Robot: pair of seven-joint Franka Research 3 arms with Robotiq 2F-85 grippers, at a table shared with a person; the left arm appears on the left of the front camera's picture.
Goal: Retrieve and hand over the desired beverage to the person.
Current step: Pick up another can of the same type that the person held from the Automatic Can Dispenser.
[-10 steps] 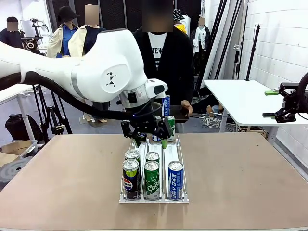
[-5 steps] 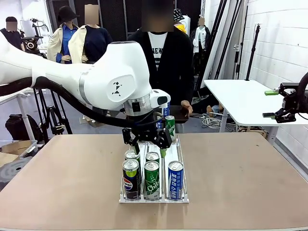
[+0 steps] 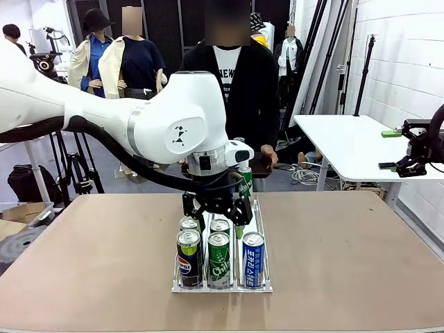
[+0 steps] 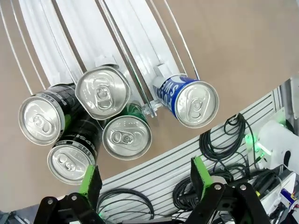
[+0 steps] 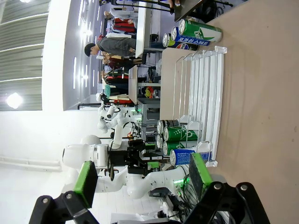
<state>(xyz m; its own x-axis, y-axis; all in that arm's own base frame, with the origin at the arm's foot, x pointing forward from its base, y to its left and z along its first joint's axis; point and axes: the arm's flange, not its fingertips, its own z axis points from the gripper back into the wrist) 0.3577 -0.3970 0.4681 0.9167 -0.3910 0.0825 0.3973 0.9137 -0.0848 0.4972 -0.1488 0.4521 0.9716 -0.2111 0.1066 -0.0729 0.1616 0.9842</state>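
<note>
Near part of the brown wooden tabletop: a clear three-lane can rack, its lanes running away from the robot; front row of three upright cans side by side, black Pepsi can in the left lane, green soda can in the middle, blue soda can on the right.

Second row directly behind: a silver-topped can on the left, body colour not readable, and a second green can in the middle.

Left gripper hangs just above this second row; black fingers with green pads spread wide, nothing between them; no can touched as far as I can tell.

Right gripper is well off to the side of the rack; pads likewise apart, empty.

Far end of the rack: three more cans; one far green can shows past the left arm.

Beyond the far table edge: the person in a black cardigan over a white lettered T-shirt, standing behind the rack; one hand low near the edge.
</note>
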